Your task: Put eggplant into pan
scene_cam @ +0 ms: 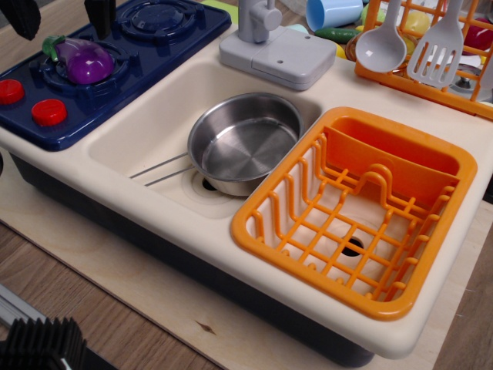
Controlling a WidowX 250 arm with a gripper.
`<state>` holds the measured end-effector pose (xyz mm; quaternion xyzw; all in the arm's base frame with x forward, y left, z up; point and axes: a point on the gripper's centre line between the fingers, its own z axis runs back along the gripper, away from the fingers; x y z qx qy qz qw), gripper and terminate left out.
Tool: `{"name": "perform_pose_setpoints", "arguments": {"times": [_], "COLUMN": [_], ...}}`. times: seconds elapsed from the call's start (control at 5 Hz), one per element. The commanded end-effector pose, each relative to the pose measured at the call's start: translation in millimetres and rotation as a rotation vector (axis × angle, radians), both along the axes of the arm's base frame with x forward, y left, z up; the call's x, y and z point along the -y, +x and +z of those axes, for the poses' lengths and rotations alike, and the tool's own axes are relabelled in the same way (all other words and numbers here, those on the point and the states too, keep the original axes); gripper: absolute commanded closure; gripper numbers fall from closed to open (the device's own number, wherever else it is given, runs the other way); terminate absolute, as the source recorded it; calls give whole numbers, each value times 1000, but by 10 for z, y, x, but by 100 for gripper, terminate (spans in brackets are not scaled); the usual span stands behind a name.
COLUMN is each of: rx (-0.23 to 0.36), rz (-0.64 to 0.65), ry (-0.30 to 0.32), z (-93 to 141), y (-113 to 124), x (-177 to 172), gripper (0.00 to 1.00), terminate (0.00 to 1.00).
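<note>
1. The eggplant (83,60) lies on its side on the front-left burner of the dark blue toy stove (166,46), its green stem cap pointing to the left edge of the view.
2. The gripper (63,15) hangs at the top left corner, above and behind the eggplant. Only two black finger tips show, one at the far left and one just right of the eggplant's top.
3. The jaws stand spread wide, with the eggplant below the gap between them; neither tip touches it.
4. The pan (245,142) sits in the cream sink basin (139,139), well apart from the eggplant and to its right. Its inside is bare and shiny, and its thin double-wire handle points left across the basin floor.
5. The orange dish rack (362,208) sits to the right of the basin, its rim just beside the pan's right edge.
6. Two red knobs (48,112) sit at the stove's front edge, near the eggplant.
7. A grey faucet (269,42) stands behind the basin.
8. Behind it, at the top right, a grey ladle (381,42) and a slotted spatula (436,54) hang on a second orange rack.
9. The whole toy unit rests on a pale wooden counter (115,285).
</note>
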<state>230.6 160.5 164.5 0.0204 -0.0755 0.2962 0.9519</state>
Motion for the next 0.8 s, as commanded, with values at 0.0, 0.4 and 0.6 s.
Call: {"name": "perform_pose_setpoints", "arguments": {"times": [0.0, 0.4, 0.6], "rx": [61, 80, 84], "rz": [27, 44, 58], "ry": [59, 12, -3], "z": [37, -150, -267], "y": [91, 116, 105], "x": [-206, -272, -191], "gripper": [0, 0, 0], "terminate": [0, 0, 0]}}
